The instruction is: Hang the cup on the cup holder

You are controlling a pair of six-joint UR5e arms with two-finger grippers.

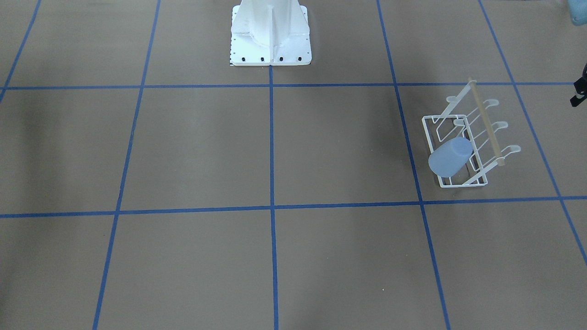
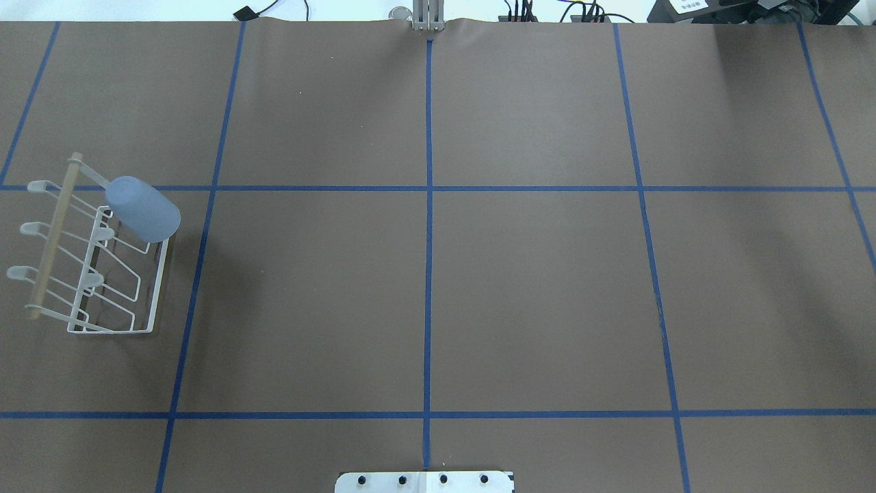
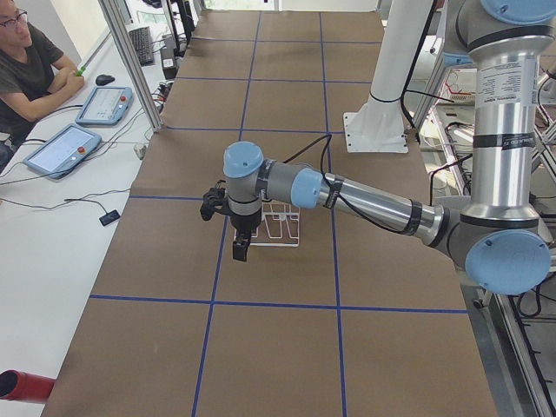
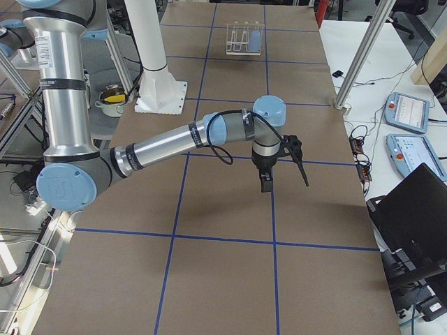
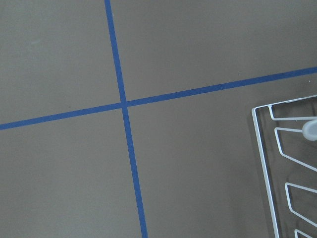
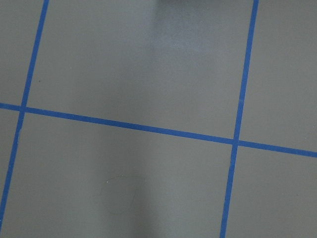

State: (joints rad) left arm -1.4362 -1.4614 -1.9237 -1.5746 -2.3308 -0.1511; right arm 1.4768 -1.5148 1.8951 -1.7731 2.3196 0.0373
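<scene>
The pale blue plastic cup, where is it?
Overhead view, left side: the pale blue plastic cup hangs on a prong at the far end of the white wire rack.

Seen from overhead, the cup [image 2: 142, 209] covers the prong beneath it at one end of the rack [image 2: 162, 274]. In the exterior left view the left arm [image 3: 365, 198] hides the cup and most of the rack. The left wrist view cuts the rack off at its right and bottom edges. The left gripper [image 3: 240, 250], just in front of the rack, and the right gripper [image 4: 266, 185], well apart from it, show only in side views, their jaws open.
</scene>
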